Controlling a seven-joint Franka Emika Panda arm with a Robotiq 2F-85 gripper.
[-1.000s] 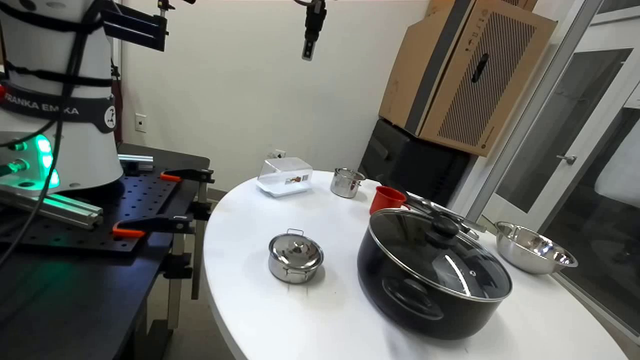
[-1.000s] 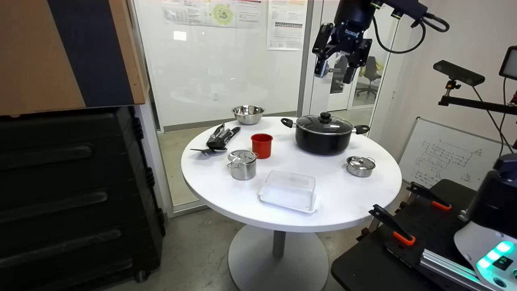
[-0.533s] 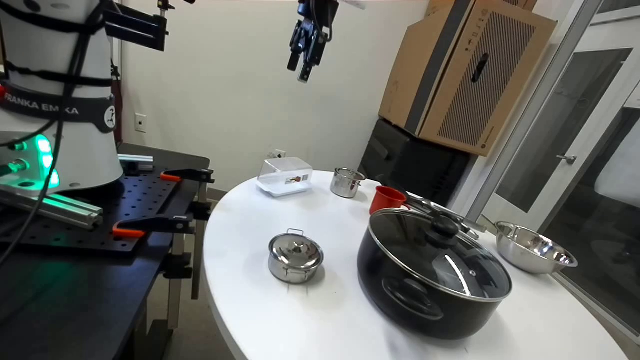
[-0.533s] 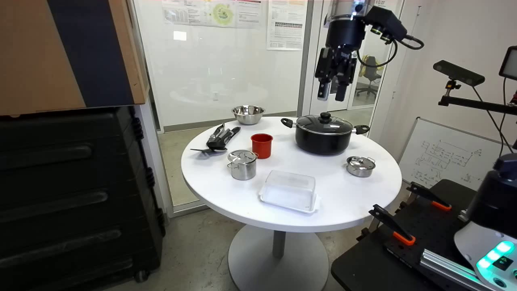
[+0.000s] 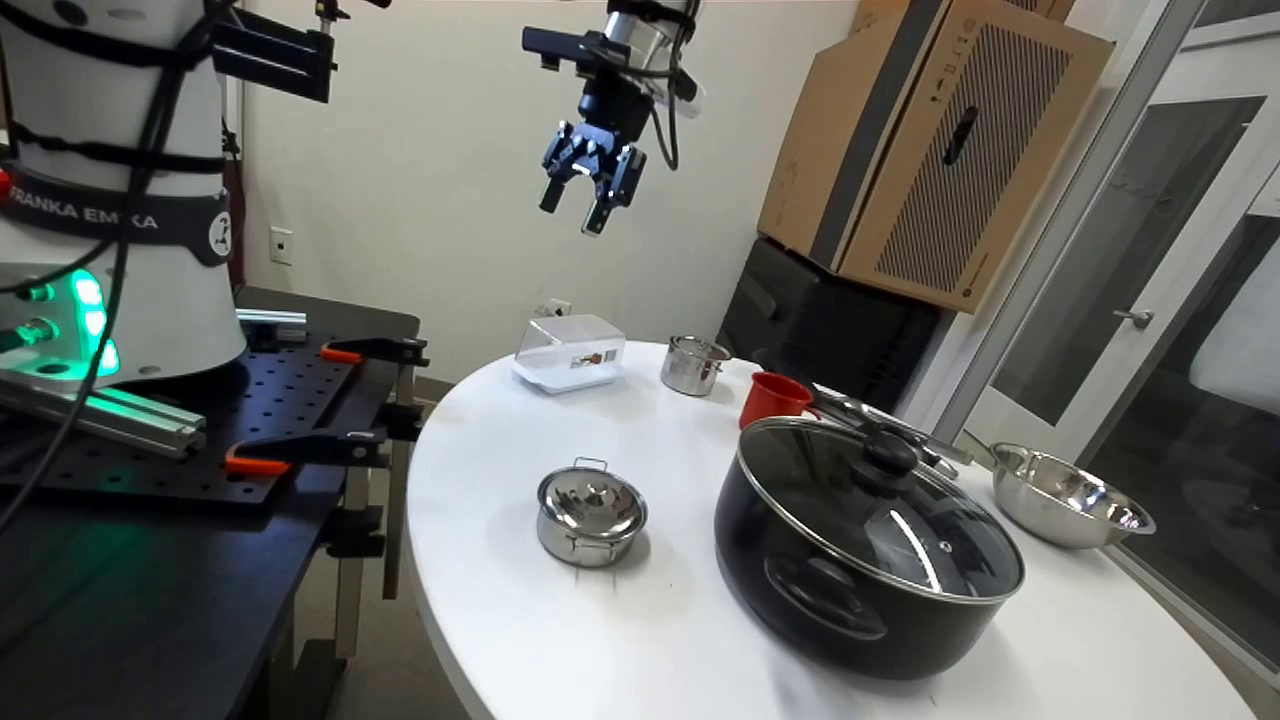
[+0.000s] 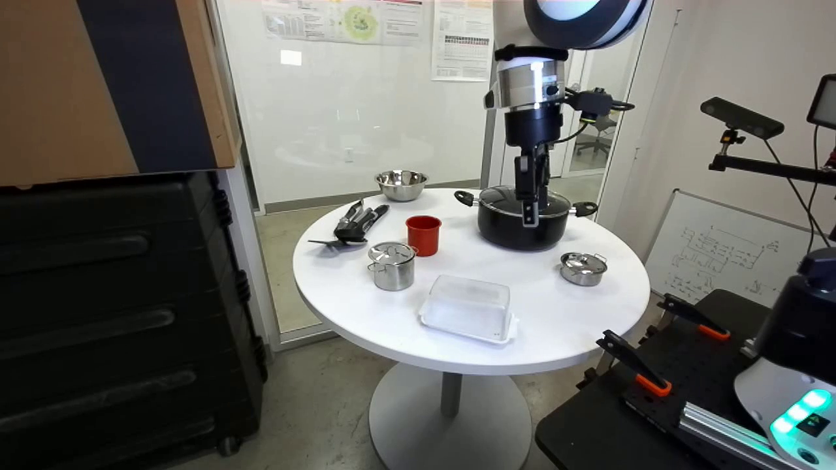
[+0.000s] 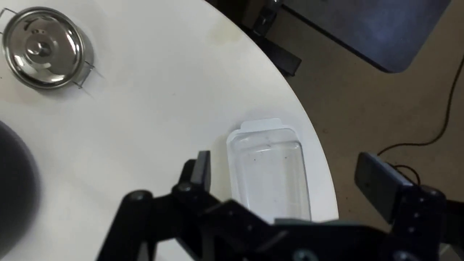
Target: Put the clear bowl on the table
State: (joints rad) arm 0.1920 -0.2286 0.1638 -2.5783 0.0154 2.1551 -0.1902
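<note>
The clear bowl is most likely the clear box on the white tray; it shows in every view. The table [image 5: 480, 450] is round with a white top, in both exterior views [image 6: 562, 326] and the wrist view [image 7: 163, 108]. My gripper [image 5: 571, 216] is open and empty, high above the table, pointing down. In an exterior view the gripper [image 6: 530, 220] is seen nearly side-on, in front of the black pot [image 6: 522, 232]. In the wrist view the gripper [image 7: 284, 159] has its fingers wide apart, with a clear rectangular box on a white tray [image 7: 270, 174] below, between them in the picture.
The box [image 5: 570, 352] stands near the table's edge. A lidded silver tin [image 5: 592, 515], a steel pot [image 5: 692, 366], a red mug [image 5: 775, 398], dark utensils [image 6: 356, 225] and a steel bowl [image 6: 401, 186] stand around. The black bench [image 5: 300, 560] is beside the table.
My gripper has come down and turned; in one view it also shifted slightly left. Its jaws stay open. The things on the table have not moved.
</note>
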